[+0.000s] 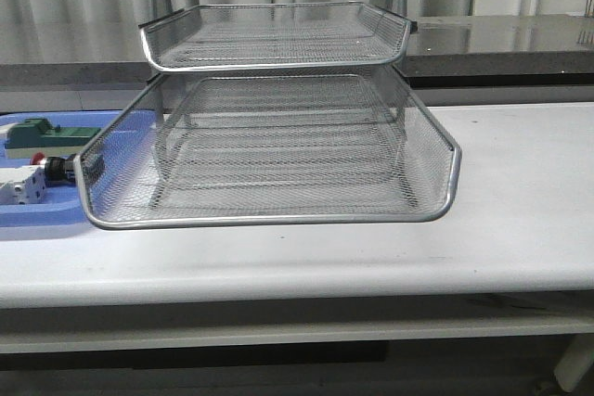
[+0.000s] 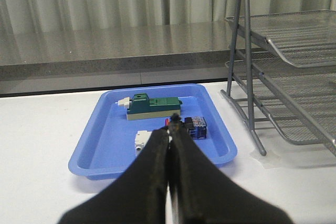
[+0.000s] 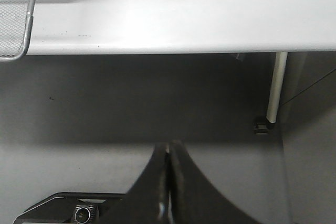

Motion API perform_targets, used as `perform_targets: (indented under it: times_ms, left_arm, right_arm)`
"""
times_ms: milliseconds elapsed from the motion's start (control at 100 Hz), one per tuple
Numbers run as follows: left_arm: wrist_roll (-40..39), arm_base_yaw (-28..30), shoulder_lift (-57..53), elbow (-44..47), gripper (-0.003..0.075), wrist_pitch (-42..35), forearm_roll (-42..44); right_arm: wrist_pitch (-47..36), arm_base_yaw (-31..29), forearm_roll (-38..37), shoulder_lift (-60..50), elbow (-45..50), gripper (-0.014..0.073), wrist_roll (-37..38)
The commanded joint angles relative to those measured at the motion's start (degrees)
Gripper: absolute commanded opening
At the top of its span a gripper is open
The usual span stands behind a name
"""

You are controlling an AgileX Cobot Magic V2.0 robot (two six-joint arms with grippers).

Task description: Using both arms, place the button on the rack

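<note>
In the front view, neither arm shows. The silver wire-mesh letter rack point(image 1: 278, 136) stands in the middle of the white table point(image 1: 520, 201), its tiers open toward the robot, probably so that a part can go in from the front. Beside it lies the flat blue plastic tray point(image 1: 37, 224), holding a green block on a beige base point(image 1: 46, 134), a white blocky part point(image 1: 20, 188) and the small red-headed push button point(image 1: 53, 169).

In the left wrist view, the left gripper point(image 2: 169, 135) has its black jaws pressed together, with nothing between them. The button point(image 2: 189, 127) lies in the blue tray point(image 2: 105, 145) just beyond the fingertips and apart from them, the white part point(image 2: 140, 139) beside it, the green block point(image 2: 152, 107) further ahead. The rack point(image 2: 283, 77) stands off to one side. I judge that the arm aims at the button and pickup has not begun.

In the right wrist view, the right gripper point(image 3: 168, 153) is also closed and empty. It hangs higher than the table top point(image 3: 157, 45), well apart from the rack corner point(image 3: 18, 24); it seems to be waiting.
</note>
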Motion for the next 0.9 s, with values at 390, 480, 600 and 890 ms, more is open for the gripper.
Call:
perform_targets:
  times_ms: [390,480,600,890]
  left_arm:
    - [-0.56,0.08,-2.04,2.66,-0.0020,-4.72,0.00]
    - [-0.56,0.08,-2.04,2.66,-0.0020,-5.33,0.00]
    - [-0.56,0.08,-2.04,2.66,-0.0020,-5.97,0.00]
    - [-0.56,0.08,-0.83,-1.66,-0.0020,-9.12,-3.34]
  right_arm:
    - [-3.12,-0.02,-1.07,0.29,-1.78,-0.0067,-0.05]
    - [-3.12,-0.02,-1.07,0.29,-1.78,-0.0067,-0.05]
    - [-3.12,-0.02,-1.07,0.29,-1.78,-0.0067,-0.05]
    - [-3.12,-0.02,-1.07,0.29,-1.78,-0.0067,-0.05]
